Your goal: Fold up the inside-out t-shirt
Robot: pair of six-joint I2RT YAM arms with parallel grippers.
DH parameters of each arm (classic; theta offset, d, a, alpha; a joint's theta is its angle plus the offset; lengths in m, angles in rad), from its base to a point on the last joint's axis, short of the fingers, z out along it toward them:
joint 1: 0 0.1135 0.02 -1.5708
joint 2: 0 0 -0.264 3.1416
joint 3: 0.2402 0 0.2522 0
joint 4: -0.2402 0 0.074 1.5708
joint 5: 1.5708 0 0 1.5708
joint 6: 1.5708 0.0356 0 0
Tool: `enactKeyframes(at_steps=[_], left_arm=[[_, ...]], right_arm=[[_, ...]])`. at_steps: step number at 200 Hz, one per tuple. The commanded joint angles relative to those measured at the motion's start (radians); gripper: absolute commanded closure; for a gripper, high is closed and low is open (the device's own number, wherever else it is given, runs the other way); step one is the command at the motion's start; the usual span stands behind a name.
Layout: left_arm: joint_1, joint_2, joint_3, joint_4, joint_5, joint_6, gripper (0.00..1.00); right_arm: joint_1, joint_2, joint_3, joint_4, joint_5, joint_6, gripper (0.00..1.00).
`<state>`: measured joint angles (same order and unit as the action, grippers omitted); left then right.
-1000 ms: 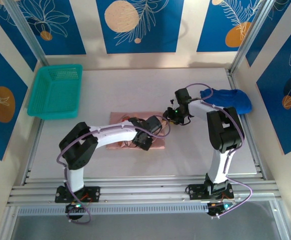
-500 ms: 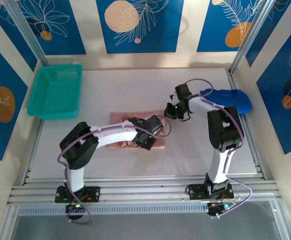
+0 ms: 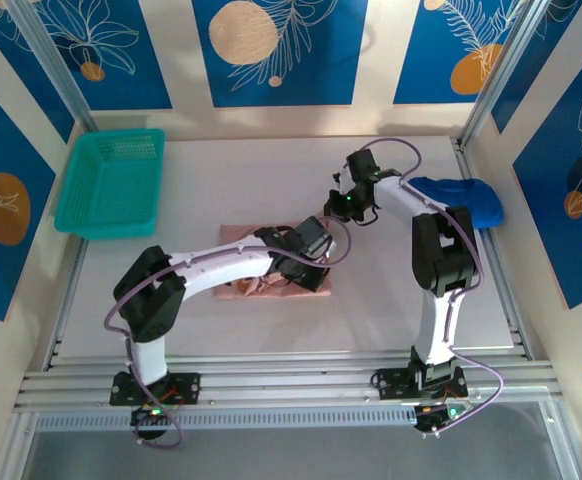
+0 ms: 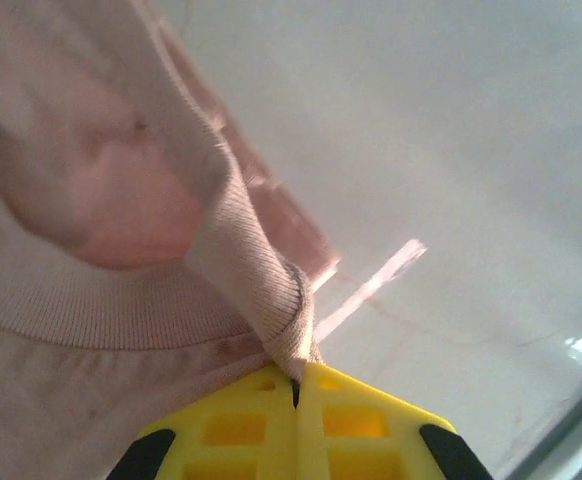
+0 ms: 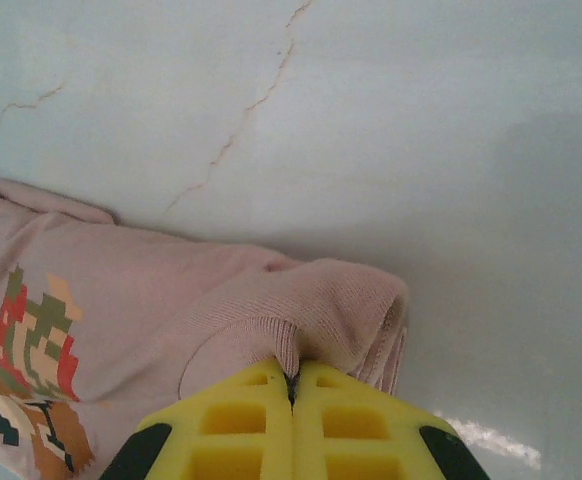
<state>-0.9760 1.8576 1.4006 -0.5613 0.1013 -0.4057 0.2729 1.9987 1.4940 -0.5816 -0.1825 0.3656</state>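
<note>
1. The left gripper (image 4: 296, 382) has its yellow jaws pressed together on the ribbed neckband of the dusty salmon-pink cloth t-shirt (image 3: 239, 290); the band rises straight from the fingertips as a taut strip.
2. Behind and to the left of those fingertips the rest of the collar curves round, with pink cloth bunched above it.
3. The right gripper (image 5: 293, 378) has its yellow jaws closed tight on a rounded fold of ribbed pink hem, which bulges just ahead of the fingertips.
4. To the left of that fold the shirt lies flat and bears a blocky, multi-coloured pixel print (image 5: 31, 350).
5. Ahead of both grippers is the bare pale tabletop (image 3: 271, 170); the shirt lies crumpled on its middle, under the left arm.
6. A royal-blue cloth garment (image 3: 466, 200) lies heaped well off to the right gripper's right.
7. A teal plastic mesh basket (image 3: 160, 180) sits well apart from the left gripper, on its far left.
</note>
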Motion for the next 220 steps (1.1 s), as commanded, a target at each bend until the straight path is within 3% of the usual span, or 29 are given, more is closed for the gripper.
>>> enactKeyframes(at_steps=[1, 31, 60, 93, 124, 148, 171, 190, 220], left_arm=[[-0.021, 0.056, 0.068, 0.035, 0.067, -0.028, 1.0], [-0.039, 0.127, 0.148, 0.048, 0.095, -0.042, 1.0], [-0.041, 0.185, 0.214, 0.034, 0.086, -0.05, 0.72], [-0.04, 0.123, 0.199, 0.003, 0.078, -0.007, 0.51], [-0.021, -0.053, 0.073, -0.001, 0.084, 0.044, 0.44], [0.082, -0.229, -0.123, 0.025, 0.072, -0.005, 0.44], [0.262, -0.333, -0.295, 0.062, 0.088, -0.085, 0.44], [0.377, -0.337, -0.351, 0.067, 0.101, -0.091, 0.45], [0.444, -0.28, -0.376, 0.063, 0.064, -0.057, 0.45]], right_arm=[[-0.004, 0.049, 0.062, -0.08, -0.026, -0.045, 0.95], [-0.004, 0.095, 0.12, -0.117, -0.026, -0.068, 0.92], [-0.013, 0.12, 0.169, -0.151, -0.031, -0.088, 0.79], [-0.042, 0.078, 0.178, -0.182, -0.036, -0.098, 0.61], [-0.067, -0.069, 0.063, -0.167, -0.037, -0.079, 0.55], [-0.063, -0.222, -0.131, -0.11, -0.092, -0.029, 0.58], [-0.006, -0.349, -0.331, 0.003, -0.204, 0.054, 0.61], [0.083, -0.385, -0.416, 0.051, -0.216, 0.113, 0.64], [0.182, -0.346, -0.503, 0.114, -0.189, 0.194, 0.68]])
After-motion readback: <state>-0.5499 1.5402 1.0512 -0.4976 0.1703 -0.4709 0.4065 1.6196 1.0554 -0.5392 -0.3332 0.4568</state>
